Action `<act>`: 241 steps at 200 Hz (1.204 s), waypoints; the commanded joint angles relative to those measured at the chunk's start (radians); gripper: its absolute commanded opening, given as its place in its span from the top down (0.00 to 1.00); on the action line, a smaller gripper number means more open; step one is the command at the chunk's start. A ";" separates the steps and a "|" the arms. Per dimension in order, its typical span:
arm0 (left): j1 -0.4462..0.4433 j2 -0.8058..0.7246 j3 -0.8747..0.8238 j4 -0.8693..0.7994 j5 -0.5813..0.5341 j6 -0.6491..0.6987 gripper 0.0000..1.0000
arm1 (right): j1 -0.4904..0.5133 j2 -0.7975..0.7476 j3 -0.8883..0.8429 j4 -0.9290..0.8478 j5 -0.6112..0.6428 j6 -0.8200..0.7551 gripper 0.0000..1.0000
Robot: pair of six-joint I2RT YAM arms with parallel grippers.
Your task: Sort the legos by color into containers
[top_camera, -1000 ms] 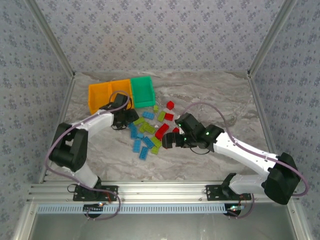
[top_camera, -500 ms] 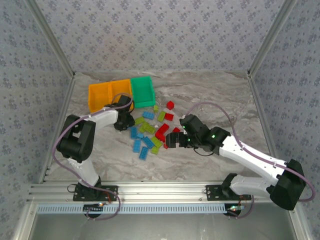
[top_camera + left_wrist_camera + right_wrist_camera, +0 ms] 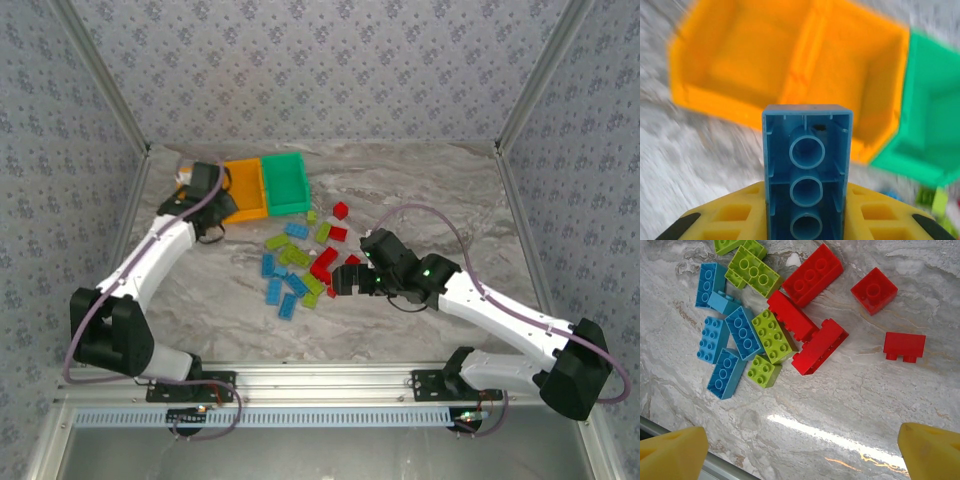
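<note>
Left gripper (image 3: 203,183) pinching blue lego (image 3: 807,165) near orange containers (image 3: 796,82) | right gripper (image 3: 800,445) spread

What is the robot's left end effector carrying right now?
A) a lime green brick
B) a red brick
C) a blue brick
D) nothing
C: the left wrist view shows a blue brick, hollow underside toward the camera, pinched in the left end effector in front of the orange bins.
</note>
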 commanded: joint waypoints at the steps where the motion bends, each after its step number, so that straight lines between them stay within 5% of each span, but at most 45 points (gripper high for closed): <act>1: 0.078 0.111 0.078 0.047 -0.044 0.079 0.70 | 0.006 -0.005 0.002 -0.019 0.018 0.023 0.00; 73: 0.208 0.461 0.326 0.065 0.087 0.109 0.62 | 0.016 -0.096 -0.043 -0.063 0.054 0.062 0.00; 115: 0.213 0.378 0.293 0.056 0.112 0.102 0.46 | 0.017 -0.123 -0.062 -0.047 0.086 0.069 0.00; 146: 0.198 0.209 0.223 0.006 0.211 0.076 0.50 | 0.004 -0.087 -0.036 -0.036 0.140 0.024 0.00; 171: 0.084 -0.035 0.080 0.009 0.249 0.109 0.52 | -0.039 -0.024 0.002 -0.010 0.254 0.003 0.00; 208: -0.205 -0.295 0.002 -0.119 0.223 0.364 0.52 | -0.179 0.205 0.136 0.113 0.166 -0.063 0.00; 241: -0.391 -0.405 -0.035 -0.279 0.234 0.556 0.41 | -0.251 0.473 0.321 0.194 0.077 -0.222 0.00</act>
